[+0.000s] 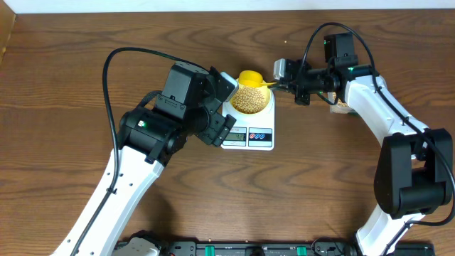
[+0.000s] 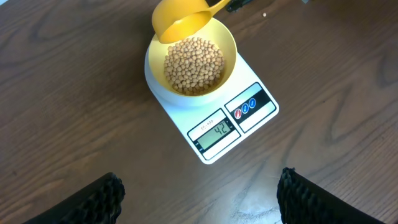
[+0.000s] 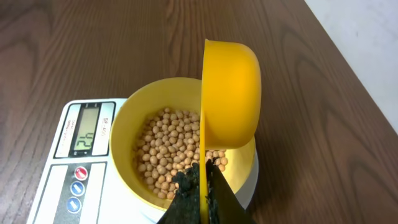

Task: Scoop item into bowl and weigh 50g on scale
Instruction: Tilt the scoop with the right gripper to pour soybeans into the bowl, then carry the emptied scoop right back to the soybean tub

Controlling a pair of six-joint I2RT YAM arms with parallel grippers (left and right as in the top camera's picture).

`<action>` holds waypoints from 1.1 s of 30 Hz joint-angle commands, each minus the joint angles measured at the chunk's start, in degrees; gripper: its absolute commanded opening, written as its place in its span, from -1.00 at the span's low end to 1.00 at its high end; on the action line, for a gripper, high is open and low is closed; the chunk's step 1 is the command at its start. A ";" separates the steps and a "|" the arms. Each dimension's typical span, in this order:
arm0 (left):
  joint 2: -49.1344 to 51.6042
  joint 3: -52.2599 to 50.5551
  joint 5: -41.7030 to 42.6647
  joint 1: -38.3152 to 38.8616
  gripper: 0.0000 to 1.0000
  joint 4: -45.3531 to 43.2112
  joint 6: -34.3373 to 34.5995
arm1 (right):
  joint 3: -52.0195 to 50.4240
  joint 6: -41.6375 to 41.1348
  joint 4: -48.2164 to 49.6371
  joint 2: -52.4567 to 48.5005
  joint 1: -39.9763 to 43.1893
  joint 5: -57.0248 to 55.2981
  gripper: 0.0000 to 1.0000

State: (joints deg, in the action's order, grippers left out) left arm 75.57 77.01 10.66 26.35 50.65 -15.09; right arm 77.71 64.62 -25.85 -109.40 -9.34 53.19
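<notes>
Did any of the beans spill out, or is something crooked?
Almost nothing. The beans sit inside the bowl, which rests on the scale. The yellow scoop is tipped over the rim and looks empty. One tiny pale speck on the table might be a stray bean, but it is too small to tell.

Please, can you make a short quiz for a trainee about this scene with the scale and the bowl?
1. True or false: the bowl stands on the table, beside the scale.
2. Which gripper holds the scoop? A) left gripper B) right gripper C) neither
3. Fill in: the beans lie in the ____.
Key: 1 false, it stands on the scale; 2 B; 3 bowl.
</notes>
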 commanded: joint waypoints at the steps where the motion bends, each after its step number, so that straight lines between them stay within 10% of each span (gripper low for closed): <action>1: 0.00 0.46 0.72 -0.31 0.62 0.09 -0.52 | 0.22 -2.03 -0.04 2.58 -0.44 1.99 -0.98; 20: 0.00 0.46 0.70 -0.31 0.61 0.09 -0.52 | 0.22 -29.38 4.63 13.46 5.62 -38.88 -0.98; 33: 0.00 0.46 0.72 -0.31 0.61 0.09 -0.52 | 0.22 -48.28 -9.90 13.46 12.15 -55.06 -0.98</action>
State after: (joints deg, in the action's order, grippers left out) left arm 75.57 77.01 10.66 26.35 50.63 -15.09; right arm 77.71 21.45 -34.22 -96.99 2.00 0.89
